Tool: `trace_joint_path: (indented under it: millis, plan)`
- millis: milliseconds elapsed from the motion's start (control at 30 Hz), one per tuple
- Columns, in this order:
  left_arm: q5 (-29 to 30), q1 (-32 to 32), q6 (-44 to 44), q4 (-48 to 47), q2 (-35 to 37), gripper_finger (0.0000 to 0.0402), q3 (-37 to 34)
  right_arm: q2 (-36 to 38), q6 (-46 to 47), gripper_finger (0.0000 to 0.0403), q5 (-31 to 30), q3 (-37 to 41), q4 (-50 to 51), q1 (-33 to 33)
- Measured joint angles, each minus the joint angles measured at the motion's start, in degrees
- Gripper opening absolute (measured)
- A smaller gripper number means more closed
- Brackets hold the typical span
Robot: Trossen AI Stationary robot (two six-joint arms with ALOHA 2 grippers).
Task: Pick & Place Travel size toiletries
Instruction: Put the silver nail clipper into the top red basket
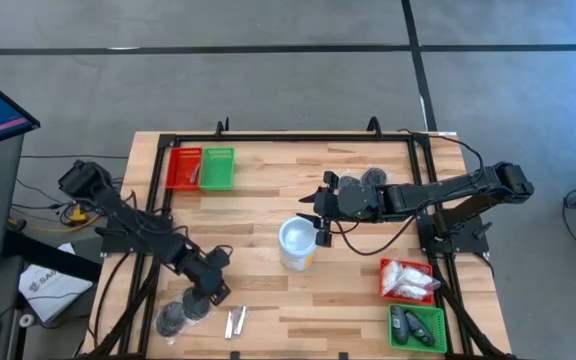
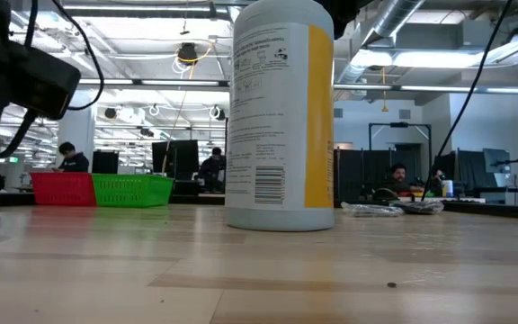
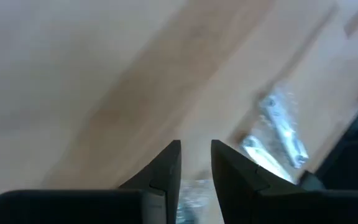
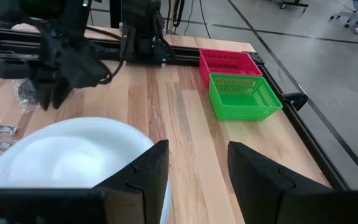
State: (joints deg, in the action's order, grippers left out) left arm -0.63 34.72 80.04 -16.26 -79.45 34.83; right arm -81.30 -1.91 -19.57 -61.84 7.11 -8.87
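Observation:
My left gripper (image 1: 208,296) hovers low at the table's near left. Its fingers stand a narrow gap apart in the left wrist view (image 3: 195,155). Just near-left of it lies a heap of crinkly sachets and dark flat pieces (image 1: 181,316). Slim silvery tubes (image 1: 235,322) (image 3: 279,134) lie flat on the wood beside it. My right gripper (image 1: 320,228) (image 4: 197,168) is open, above the far-right rim of the white cup (image 1: 296,243) (image 4: 67,158). More dark round pieces (image 1: 365,180) lie behind the right arm. My left gripper shows a crinkly silvery bit (image 3: 193,191) in the gap between its fingers. Whether the fingers touch it I cannot tell.
The cup (image 2: 281,117) stands upright mid-table. A red tray (image 1: 184,167) and a green tray (image 1: 218,168) sit at the far left. At the near right a red tray (image 1: 408,279) holds white sachets and a green tray (image 1: 415,327) holds dark items. A black frame edges the table.

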Motion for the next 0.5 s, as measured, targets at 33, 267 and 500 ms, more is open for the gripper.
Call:
trace_joint_path:
  millis: [33,267,500]
  plan:
    - [-0.06,0.21,0.73,1.44,-0.59,0.008,0.0,0.0,0.0,0.0154,0.0,0.0,0.02,-0.01]
    - [-1.27,1.9,6.14,7.76,-3.82,0.008,0.08,0.0,0.0,0.0154,0.0,0.0,0.4,-0.05]
    - [-3.84,2.91,7.7,8.29,-8.79,0.008,5.11,0.0,0.01,0.0154,0.0,0.0,1.46,-0.05]
